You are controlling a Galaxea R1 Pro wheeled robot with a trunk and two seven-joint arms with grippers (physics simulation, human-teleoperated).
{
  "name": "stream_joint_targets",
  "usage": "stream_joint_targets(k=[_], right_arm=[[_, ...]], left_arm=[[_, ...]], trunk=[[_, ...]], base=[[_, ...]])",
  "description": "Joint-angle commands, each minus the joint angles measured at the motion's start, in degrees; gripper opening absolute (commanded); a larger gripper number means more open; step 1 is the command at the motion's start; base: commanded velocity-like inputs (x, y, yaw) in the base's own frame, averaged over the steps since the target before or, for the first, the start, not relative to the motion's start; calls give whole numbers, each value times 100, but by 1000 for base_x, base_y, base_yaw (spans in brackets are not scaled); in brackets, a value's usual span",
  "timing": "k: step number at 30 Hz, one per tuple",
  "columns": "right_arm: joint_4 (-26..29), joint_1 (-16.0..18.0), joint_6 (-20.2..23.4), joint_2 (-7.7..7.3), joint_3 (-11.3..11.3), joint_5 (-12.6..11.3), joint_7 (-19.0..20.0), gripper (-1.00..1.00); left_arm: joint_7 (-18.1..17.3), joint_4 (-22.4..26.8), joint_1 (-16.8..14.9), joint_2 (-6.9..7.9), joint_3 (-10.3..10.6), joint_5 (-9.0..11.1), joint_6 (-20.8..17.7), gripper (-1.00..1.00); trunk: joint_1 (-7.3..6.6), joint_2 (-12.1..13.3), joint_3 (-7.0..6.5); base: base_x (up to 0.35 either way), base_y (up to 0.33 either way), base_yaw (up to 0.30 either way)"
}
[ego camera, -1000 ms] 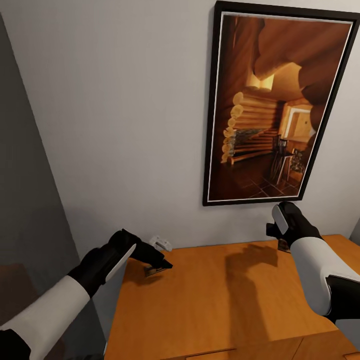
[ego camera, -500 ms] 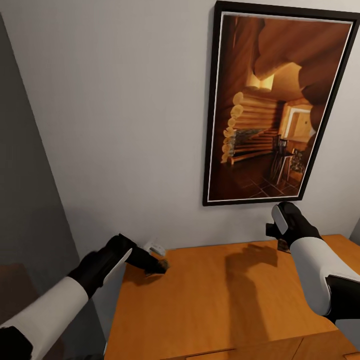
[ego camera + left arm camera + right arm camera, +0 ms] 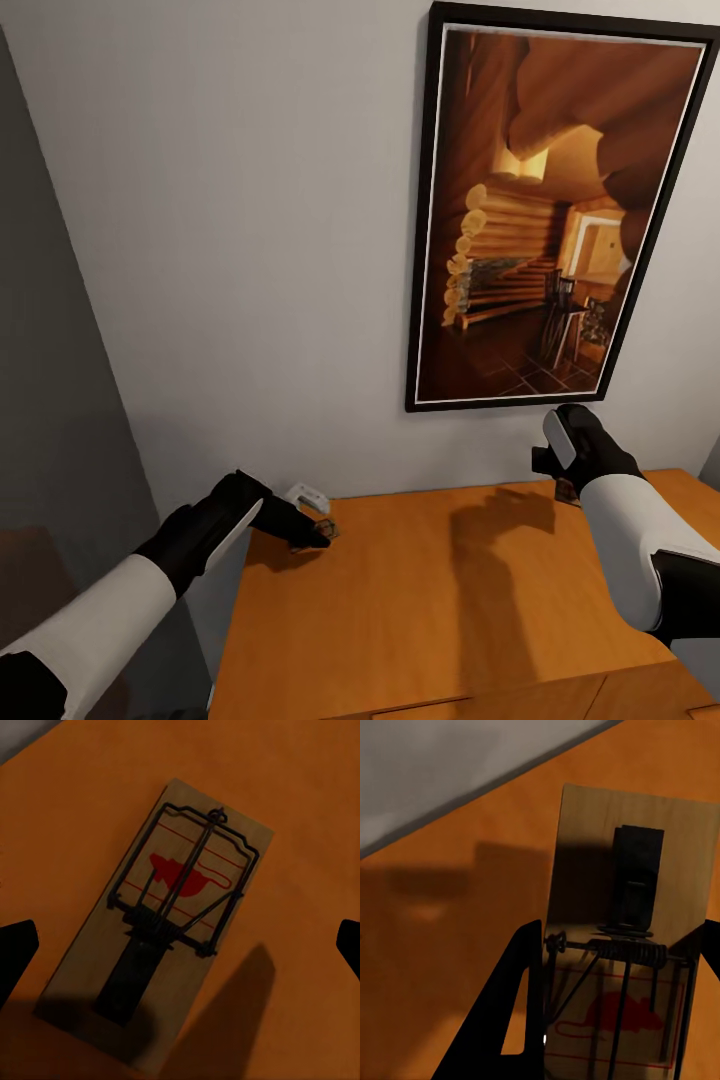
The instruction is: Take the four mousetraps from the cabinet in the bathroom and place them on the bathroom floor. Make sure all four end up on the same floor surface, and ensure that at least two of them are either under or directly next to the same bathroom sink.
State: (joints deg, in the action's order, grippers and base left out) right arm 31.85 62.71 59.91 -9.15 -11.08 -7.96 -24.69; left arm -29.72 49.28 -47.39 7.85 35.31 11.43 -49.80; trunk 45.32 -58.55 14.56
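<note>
The left gripper (image 3: 318,533) hovered over the cabinet (image 3: 430,590) top's far left corner, at about eight o'clock in the head view, fingers spread wide with a mousetrap (image 3: 161,922) lying flat on the wood between them, untouched. Over at three o'clock, the right gripper (image 3: 566,489) sat near the wall under the framed picture (image 3: 555,210), its fingers closed against the sides of a second mousetrap (image 3: 622,967), gripped.

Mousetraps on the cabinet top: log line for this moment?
left gripper: open over mousetrap | right gripper: shut on second mousetrap | surface: cabinet top
</note>
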Motion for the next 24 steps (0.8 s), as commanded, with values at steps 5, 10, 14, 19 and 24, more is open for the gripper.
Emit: stream_joint_targets(k=[5,10,14,19,24], right_arm=[[5,4,9,1,-8,-76,-44,-100],[5,4,9,1,-8,-82,-44,-100],[5,4,9,1,-8,-83,-44,-100],[5,4,9,1,-8,-83,-44,-100],[5,4,9,1,-8,-83,-44,-100]], left_arm=[[41,-33,-12,-4,10,-95,-31,100],[45,-66,-18,-26,-18,-290,-40,100],[45,-173,-45,-53,-29,-339,-79,100],[53,-460,-77,-164,-32,-349,-83,100],[54,-577,-85,-253,-32,-351,-75,100]], trunk=[[1,-6,8],[1,-6,8],[1,-6,8],[1,-6,8],[1,-6,8]], base=[[0,0,0],[0,0,0],[0,0,0],[0,0,0],[0,0,0]])
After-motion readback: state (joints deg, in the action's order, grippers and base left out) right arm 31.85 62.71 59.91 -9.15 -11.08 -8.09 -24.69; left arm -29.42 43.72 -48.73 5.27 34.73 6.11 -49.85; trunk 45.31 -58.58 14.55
